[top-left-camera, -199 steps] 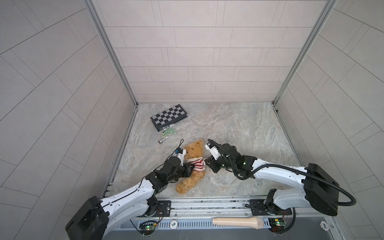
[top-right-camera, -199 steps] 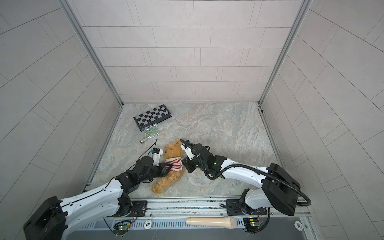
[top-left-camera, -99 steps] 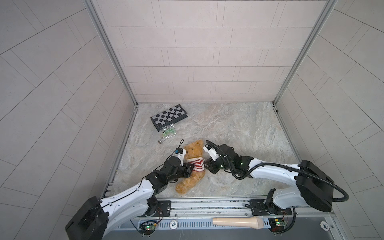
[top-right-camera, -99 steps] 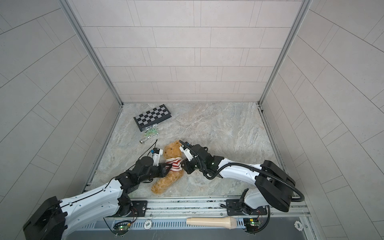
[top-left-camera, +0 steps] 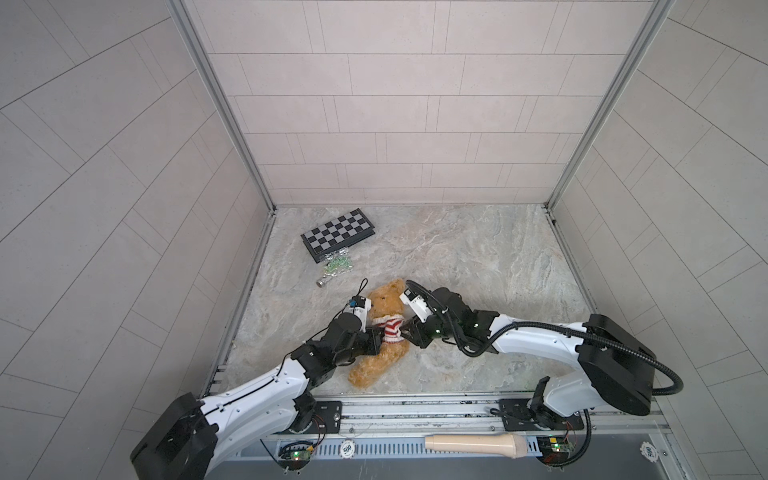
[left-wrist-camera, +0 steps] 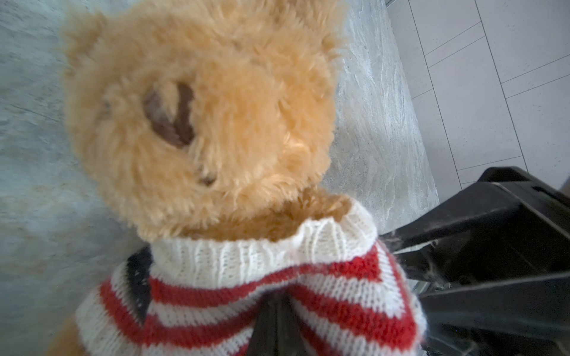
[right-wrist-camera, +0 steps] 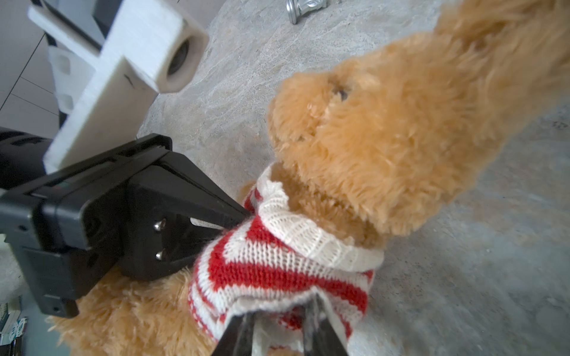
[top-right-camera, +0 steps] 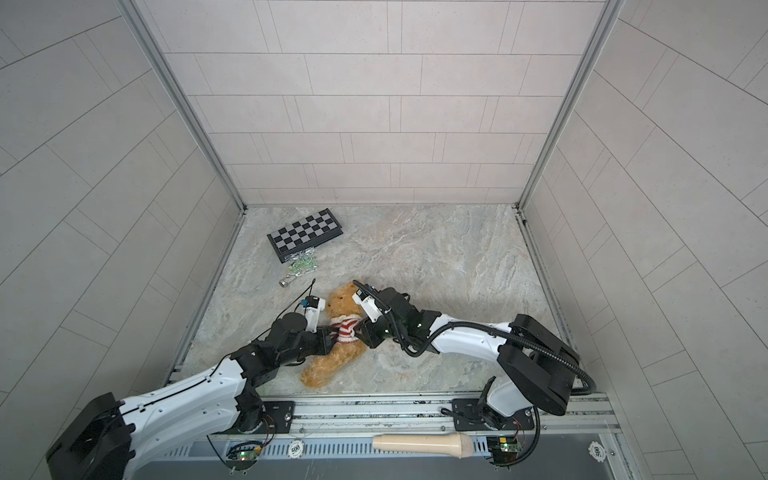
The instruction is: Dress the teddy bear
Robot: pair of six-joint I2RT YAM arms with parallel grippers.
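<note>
Head through, sweater (top-left-camera: 390,330) bunching at teddy bear (top-left-camera: 384,299) chest; pull-down pending; left gripper (right-wrist-camera: 237,220) clamping sweater; right gripper (right-wrist-camera: 279,317) straddling hem, grip unclear.

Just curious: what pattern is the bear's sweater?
Sweater: red-and-white stripes, white collar; clearest in left wrist view.

We are looking at a robotics lab test cell: pale tiled wall panels (top-left-camera: 395,104) box in a marble-patterned tabletop (top-left-camera: 478,257), the left arm (top-left-camera: 257,390) and right arm (top-left-camera: 536,343) bolt onto an aluminium rail (top-left-camera: 415,415) along its front edge, and 2 bare circuit boards (top-left-camera: 296,456) with lit LEDs and loose wiring hang below that rail.
</note>
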